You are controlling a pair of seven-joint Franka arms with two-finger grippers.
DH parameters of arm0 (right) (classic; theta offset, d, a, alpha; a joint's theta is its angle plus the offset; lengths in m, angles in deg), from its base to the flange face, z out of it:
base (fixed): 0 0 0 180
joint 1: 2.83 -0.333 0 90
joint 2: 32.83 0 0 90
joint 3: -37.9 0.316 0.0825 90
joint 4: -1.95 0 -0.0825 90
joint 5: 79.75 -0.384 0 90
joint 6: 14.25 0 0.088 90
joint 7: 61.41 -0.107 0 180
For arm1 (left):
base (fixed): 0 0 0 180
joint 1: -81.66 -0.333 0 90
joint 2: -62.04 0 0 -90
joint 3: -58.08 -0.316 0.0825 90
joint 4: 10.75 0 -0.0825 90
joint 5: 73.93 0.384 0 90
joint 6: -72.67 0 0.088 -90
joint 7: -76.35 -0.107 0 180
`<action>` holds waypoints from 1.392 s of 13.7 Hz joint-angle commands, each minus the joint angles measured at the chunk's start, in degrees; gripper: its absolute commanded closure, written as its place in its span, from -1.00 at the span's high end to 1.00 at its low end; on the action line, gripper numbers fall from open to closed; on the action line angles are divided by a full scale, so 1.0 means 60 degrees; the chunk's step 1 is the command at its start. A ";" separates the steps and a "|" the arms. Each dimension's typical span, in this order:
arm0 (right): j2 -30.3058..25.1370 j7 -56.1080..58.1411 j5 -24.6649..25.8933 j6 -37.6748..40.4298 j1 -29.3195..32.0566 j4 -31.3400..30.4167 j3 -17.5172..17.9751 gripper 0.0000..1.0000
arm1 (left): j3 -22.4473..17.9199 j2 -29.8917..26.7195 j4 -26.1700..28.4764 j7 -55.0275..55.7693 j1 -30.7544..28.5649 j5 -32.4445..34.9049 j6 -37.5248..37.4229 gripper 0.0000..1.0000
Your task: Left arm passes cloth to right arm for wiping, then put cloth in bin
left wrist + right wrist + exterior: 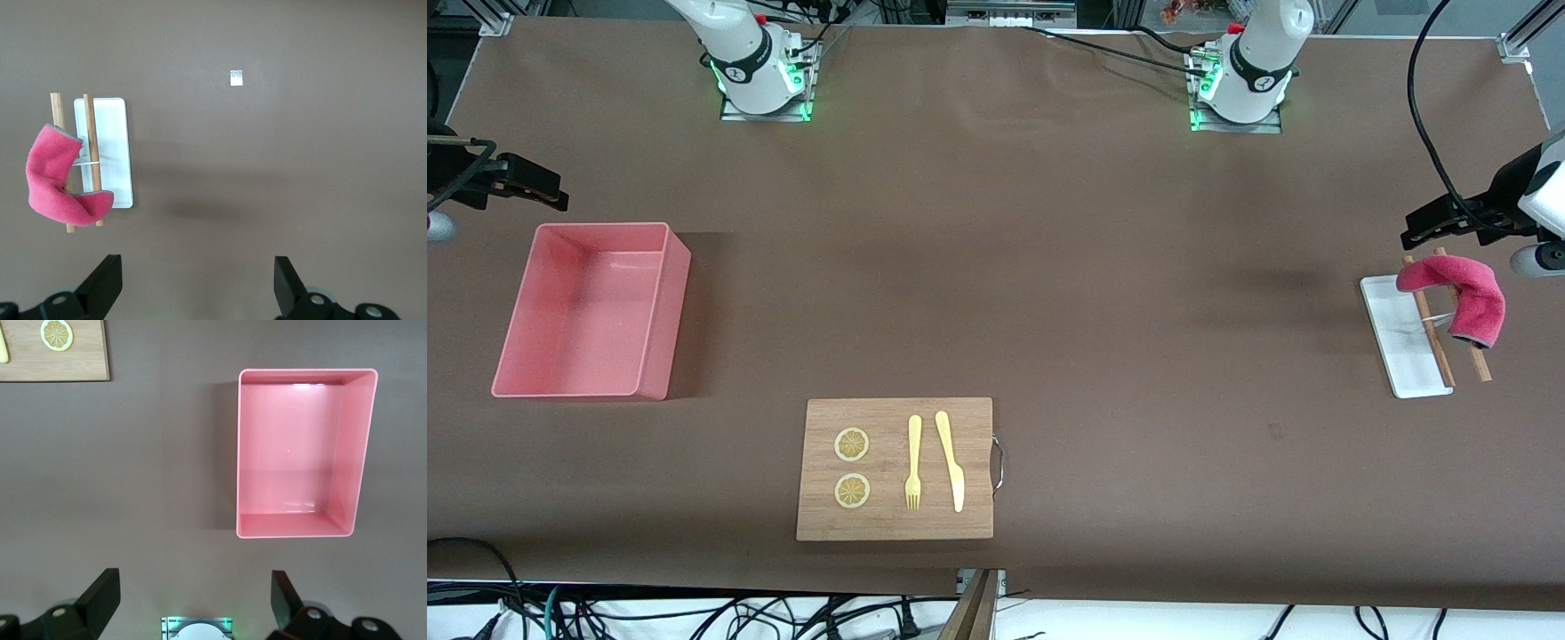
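Observation:
The magenta-pink cloth point(1458, 293) hangs over two wooden sticks point(1436, 342) that lie across a small white tray point(1392, 329) at the left arm's end of the table. It also shows in the left wrist view point(60, 183). My left gripper point(1418, 229) is open and empty, up over bare table beside the tray, and its open fingers show in the left wrist view point(198, 280). The salmon-pink bin point(587, 302) stands empty at the right arm's end and also shows in the right wrist view point(300, 453). My right gripper point(551, 191) is open and empty over bare table beside the bin.
A wooden board point(895, 468) with a handle lies near the front camera. On it are two lemon slices point(852, 444), a fork point(913, 462) and a knife point(951, 460). A small white tag point(235, 78) lies on the brown tabletop.

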 commanded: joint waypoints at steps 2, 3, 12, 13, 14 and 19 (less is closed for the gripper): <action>-0.0049 0.0174 -0.0101 -0.0045 0.0029 -0.0031 0.0014 1.00 | -0.0004 0.0135 -0.0268 0.0046 -0.0049 -0.0080 -0.0041 1.00; -0.0049 0.0160 -0.0101 -0.0045 0.0029 -0.0031 0.0014 1.00 | 0.0011 0.0149 -0.0268 0.0032 -0.0049 -0.0094 -0.0027 1.00; -0.0049 0.0145 -0.0101 -0.0045 0.0029 -0.0031 -0.0001 1.00 | 0.0011 0.0178 -0.0268 -0.0027 -0.0049 0.0023 -0.0027 1.00; -0.0049 0.0145 -0.0101 -0.0045 0.0029 -0.0031 -0.0001 1.00 | 0.0025 0.0178 -0.0268 -0.0027 -0.0049 0.0023 -0.0027 1.00; -0.0035 0.0145 -0.0101 -0.0045 0.0029 -0.0031 -0.0001 1.00 | 0.0025 0.0178 -0.0268 -0.0027 -0.0034 0.0023 -0.0041 1.00; -0.0035 0.0145 -0.0101 -0.0045 0.0029 -0.0031 -0.0001 1.00 | -0.0018 0.0602 -0.0268 0.0002 -0.0063 0.0081 -0.0085 1.00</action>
